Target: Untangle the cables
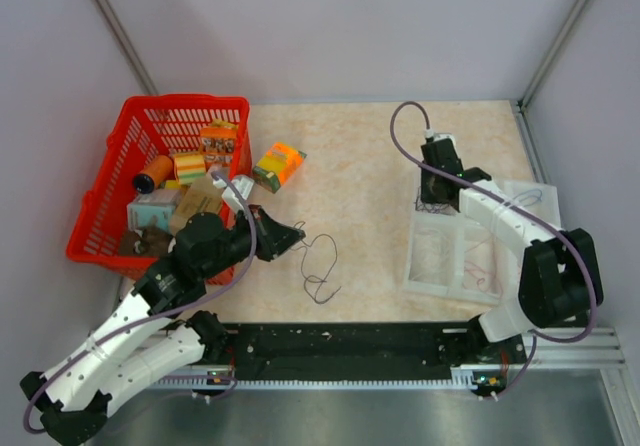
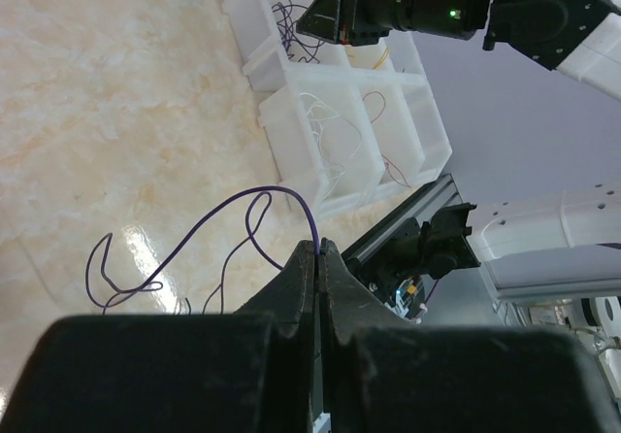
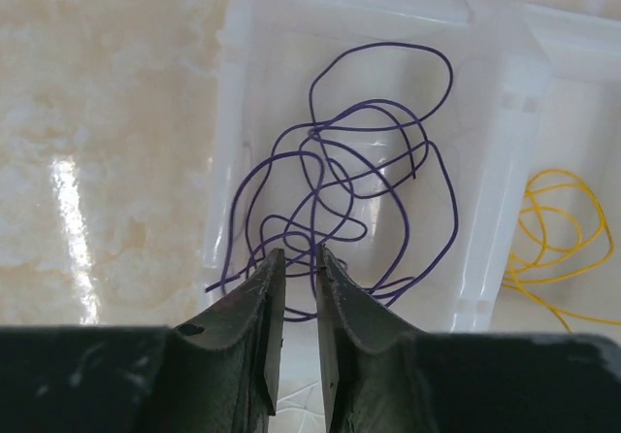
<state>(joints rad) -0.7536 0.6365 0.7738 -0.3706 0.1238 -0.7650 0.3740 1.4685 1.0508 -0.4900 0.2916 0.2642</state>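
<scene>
Left hand pinching purple cable; right hand slightly parted above tray.

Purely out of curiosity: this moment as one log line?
left gripper: shut on purple wire | right gripper: slightly open over purple wires in tray

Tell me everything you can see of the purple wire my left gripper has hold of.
The purple wire is hair-thin and flexible, seemingly plastic-coated. The left gripper pinches it in its shut jaws. From there it arches up, then drops to the beige tabletop, where the rest lies in loose open loops, clear of the white compartment tray.
</scene>
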